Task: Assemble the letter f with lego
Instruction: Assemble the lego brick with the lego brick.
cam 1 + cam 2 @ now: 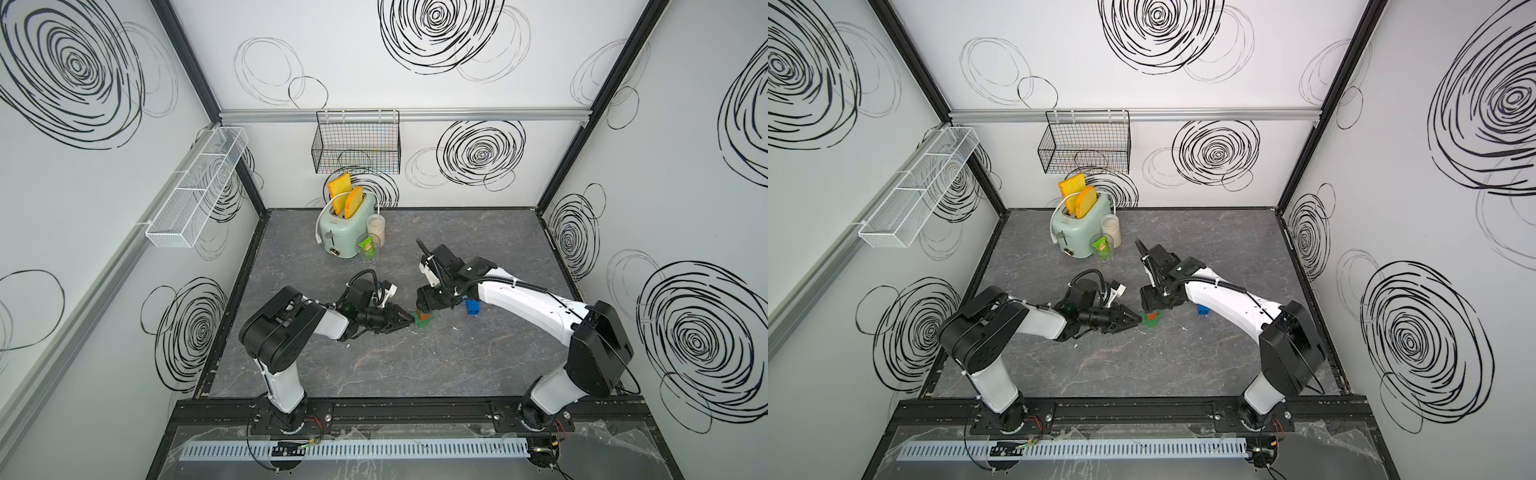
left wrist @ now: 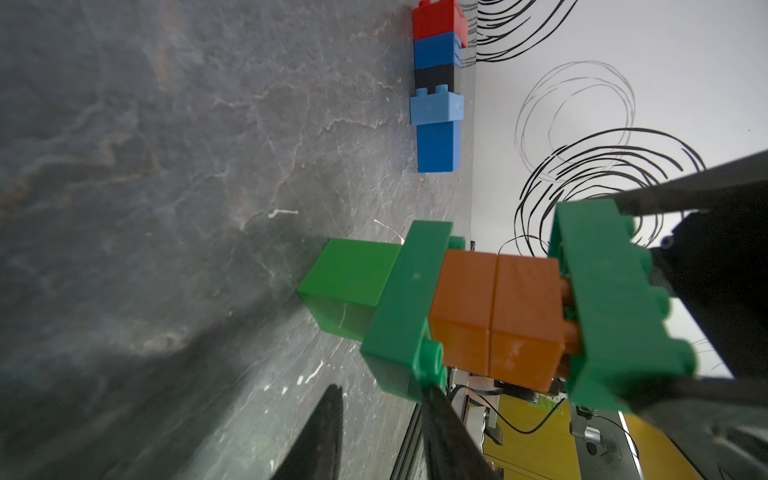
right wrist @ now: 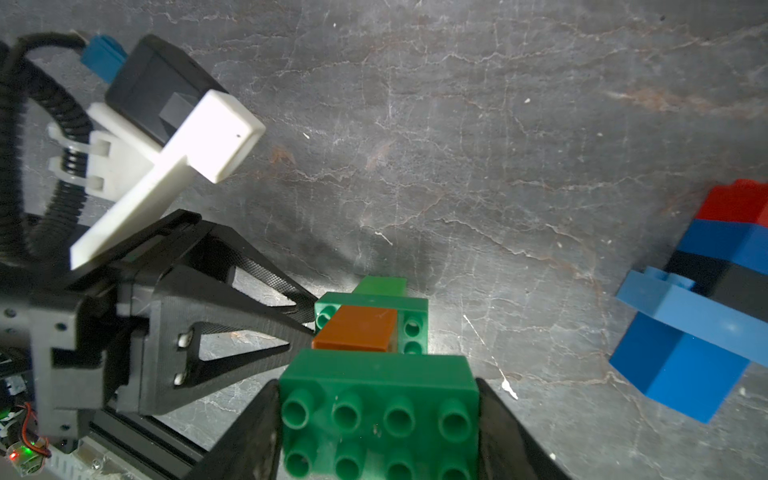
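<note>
The lego (image 1: 424,319) is found near the middle of the tabletop (image 1: 374,361), between the two pincers, and is seen as an upright stack in both top views. Its order is read from the left wrist view. A light green square brick (image 2: 349,282) is stood on the tabletop. A lower dark green oblong brick (image 2: 409,307) is seated across it, and two orange-brown bricks (image 2: 494,311) are stacked above that. An upper dark green oblong brick (image 2: 602,299) is set on top. Studs of the topmost orange-brown brick are visible under this upper brick, so it is not pressed fully home.

The upper brick is grasped from above by the right pincer (image 3: 378,419), with one finger laid against each short end. The left pincer (image 3: 312,328) is slightly open, with nothing seen between its fingers. Its tips are set against the side of the stack at the level of the lower dark green brick.

A second lego row (image 3: 706,299) of red, dark blue, black, light blue and dark blue bricks is laid on its side on the tabletop, near the right arm and apart from the stack. A mint toaster (image 1: 345,228) holding two slices is stood at the back of the tabletop.
</note>
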